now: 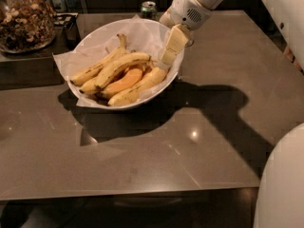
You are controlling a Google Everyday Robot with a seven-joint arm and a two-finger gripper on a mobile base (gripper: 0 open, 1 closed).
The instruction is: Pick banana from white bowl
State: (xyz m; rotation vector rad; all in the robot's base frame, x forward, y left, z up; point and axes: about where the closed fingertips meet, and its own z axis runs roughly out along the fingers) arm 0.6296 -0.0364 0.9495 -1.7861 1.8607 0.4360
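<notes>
The white bowl point(159, 90), lined with crinkled white paper, stands on the dark table at the upper left of centre. Several pale-yellow bananas lie in it: one long curved one point(118, 66) across the middle, one behind it point(97, 69), and one along the front rim point(137, 87). An orange-tinted banana point(124, 82) lies between them. My gripper point(168, 53) reaches down from the upper right, just inside the bowl's right rim. Its tip is by the right ends of the bananas, and I see no banana lifted.
A glass jar of nuts point(21, 18) stands at the far left on a darker counter. A green can point(148, 7) stands behind the bowl. The table's front edge point(128, 191) runs across the bottom. My white body point(282, 184) fills the lower right corner.
</notes>
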